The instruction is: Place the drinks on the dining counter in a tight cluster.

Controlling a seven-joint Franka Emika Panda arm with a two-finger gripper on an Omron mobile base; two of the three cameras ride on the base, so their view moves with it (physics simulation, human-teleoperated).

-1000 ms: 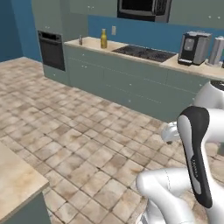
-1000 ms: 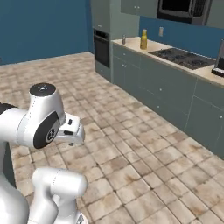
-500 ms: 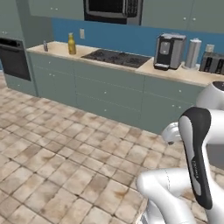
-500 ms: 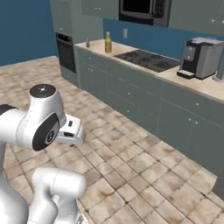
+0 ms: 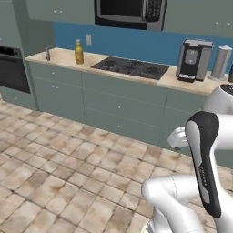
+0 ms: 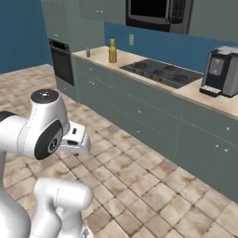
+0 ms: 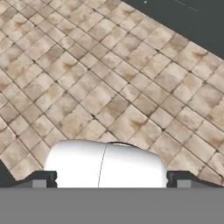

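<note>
Drinks stand far left on the wall tabletop: an amber bottle and a small greyish bottle. Probably light, stiff and smooth; grasp mid-body, below the cap. Gripper is spread wide, empty, over the floor.

arm: glossy white rounded shells you'd spot anywhere
joints: dark grey-black caps and one long dark strip

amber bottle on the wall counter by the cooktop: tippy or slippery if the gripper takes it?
The amber bottle stands tall and narrow, upright on the wall counter, so a push near its cap would probably tip it. Its rounded body looks smooth, so possibly slippery; gripping mid-body seems safer. On its side it would likely roll.
</note>
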